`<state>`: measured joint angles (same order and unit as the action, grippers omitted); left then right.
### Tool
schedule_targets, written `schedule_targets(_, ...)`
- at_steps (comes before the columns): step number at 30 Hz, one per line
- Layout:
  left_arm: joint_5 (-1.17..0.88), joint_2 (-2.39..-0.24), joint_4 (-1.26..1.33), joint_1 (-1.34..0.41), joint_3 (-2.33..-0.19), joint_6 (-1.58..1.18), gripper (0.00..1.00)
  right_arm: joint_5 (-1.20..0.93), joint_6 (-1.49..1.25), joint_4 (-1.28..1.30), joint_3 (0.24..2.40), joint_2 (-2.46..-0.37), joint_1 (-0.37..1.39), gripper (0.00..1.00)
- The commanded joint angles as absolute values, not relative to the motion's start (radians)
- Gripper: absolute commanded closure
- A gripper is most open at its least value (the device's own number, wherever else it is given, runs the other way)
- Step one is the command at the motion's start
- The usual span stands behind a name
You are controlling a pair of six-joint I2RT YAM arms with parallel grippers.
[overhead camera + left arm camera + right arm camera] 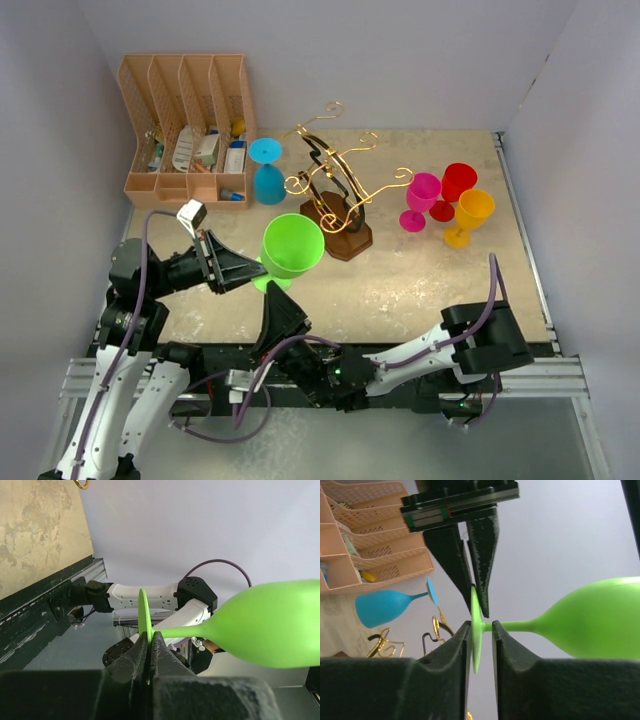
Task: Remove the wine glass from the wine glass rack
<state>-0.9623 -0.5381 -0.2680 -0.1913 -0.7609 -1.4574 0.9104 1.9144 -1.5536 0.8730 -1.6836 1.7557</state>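
At the near left of the bench (430, 290), the left gripper (150, 641) is pressed together on the thin round foot (142, 611) of the green wine glass (272, 625), its dark, grainy fingers pinching the disc flat between them. From below, the right gripper (480, 630) straddles the same foot (476, 625). Its blocky black fingers are parted, with a slit of daylight between one pad and the disc. The left gripper's tapered fingertips meet the disc from the opposite edge.

The glass is smooth, matte plastic with a slim stem and a rounded bowl. From the overhead view, the green wine glass (293, 245) hangs clear above the bench with its mouth towards the camera. It sits off the wine glass rack (335, 185) and just nearer than it, with nothing between bowl and rack.

The rack is thin gold wire curled into scrolls on a dark brown angular wooden base. A blue glass (267, 172) sits just to its left, beside a tan slotted desk organiser (190, 120) with perforated walls at the far-left corner. To the rack's right, pink (422, 200), red (457, 187) and orange (472, 215) glasses cluster close together.

The bench top is pale and mottled. Plain walls close it in on the left, right and far sides, and a dark rail runs along the near edge.
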Motion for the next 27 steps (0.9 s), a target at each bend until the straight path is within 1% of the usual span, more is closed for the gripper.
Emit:
schedule_targets(1,-0.945,-0.520,-0.145,-0.190,-0.699,-1.515,1.00,0.981,1.810,-1.617,0.902,-1.593,1.766,0.65)
schedule_targets(2,-0.937,-0.517,-0.117,-0.190,-0.679,-1.527,1.00,0.999,1.789,-1.600,0.901,-1.575,1.773,0.58)
schedule_targets(3,-0.927,-0.516,-0.087,-0.190,-0.656,-1.540,1.00,1.014,1.772,-1.587,0.899,-1.558,1.783,0.55)
schedule_targets(6,-0.894,-0.521,0.073,-0.190,-0.568,-1.606,1.00,1.080,1.757,-1.560,0.903,-1.504,1.826,0.49)
schedule_targets(13,-0.805,-0.611,0.449,-0.190,-0.434,-1.733,1.00,1.289,1.812,-1.602,0.896,-1.390,1.855,0.49)
schedule_targets(19,-0.778,-0.730,0.648,-0.190,-0.394,-1.758,1.00,1.384,1.768,-1.536,0.923,-1.245,1.857,0.49)
schedule_targets(23,-0.796,-0.780,0.719,-0.190,-0.380,-1.728,1.00,1.423,1.663,-1.407,0.990,-1.159,1.856,0.49)
schedule_targets(26,-0.821,-0.783,0.725,-0.190,-0.370,-1.687,1.00,1.441,1.470,-1.167,1.095,-1.095,1.853,0.47)
schedule_targets(27,-0.827,-0.778,0.726,-0.190,-0.362,-1.678,1.00,1.442,1.341,-1.050,1.134,-1.078,1.850,0.46)
